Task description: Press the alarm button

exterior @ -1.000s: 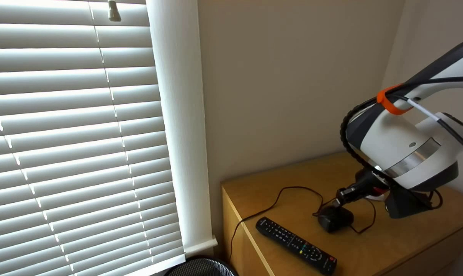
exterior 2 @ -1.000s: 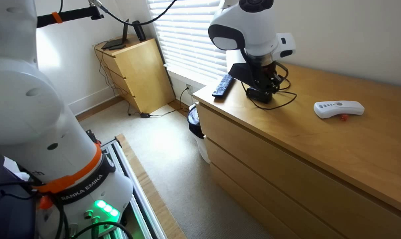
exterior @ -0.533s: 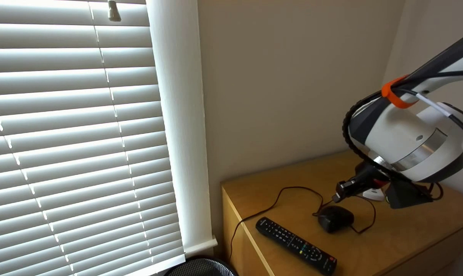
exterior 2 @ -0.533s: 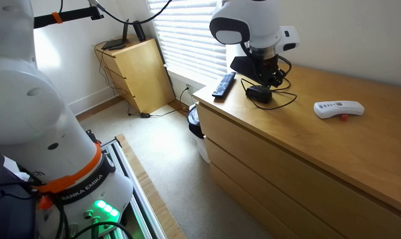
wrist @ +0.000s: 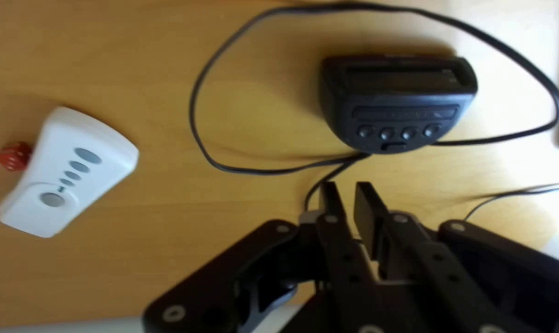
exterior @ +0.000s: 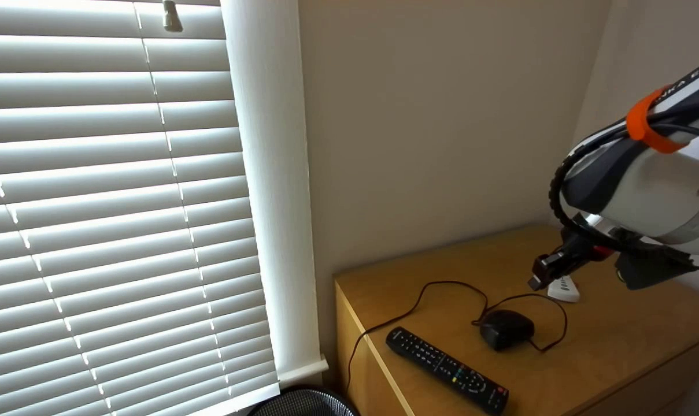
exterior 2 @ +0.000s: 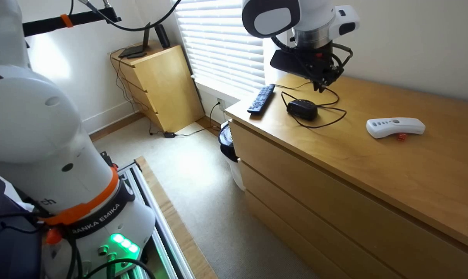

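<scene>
The alarm button [exterior: 506, 330], a small black rounded device with a thin black cord, sits on the wooden dresser top in both exterior views [exterior 2: 302, 109]. In the wrist view the alarm button [wrist: 399, 104] shows several small round buttons along its sloped front and a dark display window. Its cord [wrist: 193, 106] loops around it on the wood. My gripper [wrist: 346, 185] is empty, with a narrow gap between its fingers. It hangs above the dresser, apart from the alarm button, in both exterior views [exterior: 535, 282] [exterior 2: 319, 88].
A long black remote control [exterior: 447, 370] lies near the dresser's end. A white oblong gadget [exterior 2: 395, 127] lies on the dresser with a red die [wrist: 14, 156] beside it. The wall stands behind the dresser. A black mesh bin [exterior: 303, 401] stands below its end.
My gripper was down at the alarm button one second ago. It has risen off it and moved away, up and to the right in both exterior views. The alarm button has stayed in place.
</scene>
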`<state>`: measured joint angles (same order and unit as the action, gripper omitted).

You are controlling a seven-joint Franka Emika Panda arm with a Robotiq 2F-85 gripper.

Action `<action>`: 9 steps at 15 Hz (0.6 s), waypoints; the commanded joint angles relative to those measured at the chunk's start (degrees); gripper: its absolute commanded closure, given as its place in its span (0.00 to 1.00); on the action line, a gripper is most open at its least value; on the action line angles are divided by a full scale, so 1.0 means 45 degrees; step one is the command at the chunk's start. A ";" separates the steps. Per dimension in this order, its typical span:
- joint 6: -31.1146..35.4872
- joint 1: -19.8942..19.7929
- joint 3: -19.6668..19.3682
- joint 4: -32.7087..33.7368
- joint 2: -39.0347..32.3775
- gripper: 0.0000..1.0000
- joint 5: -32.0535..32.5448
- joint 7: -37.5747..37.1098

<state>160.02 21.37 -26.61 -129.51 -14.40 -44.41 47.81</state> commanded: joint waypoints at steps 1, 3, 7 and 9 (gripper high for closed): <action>-0.0313 0.1891 -0.2443 -0.1120 0.0804 0.51 0.3513 -0.2857; -0.0731 0.2730 -0.3610 -0.1263 0.1280 0.36 0.5566 -0.4437; -0.2235 0.3832 -0.5073 -0.0943 0.2621 0.07 0.9252 -0.7428; -0.3894 0.3966 -0.5181 -0.0592 0.3599 0.00 1.0586 -0.8472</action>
<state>151.26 36.91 -47.58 -132.27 -5.91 -4.95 16.28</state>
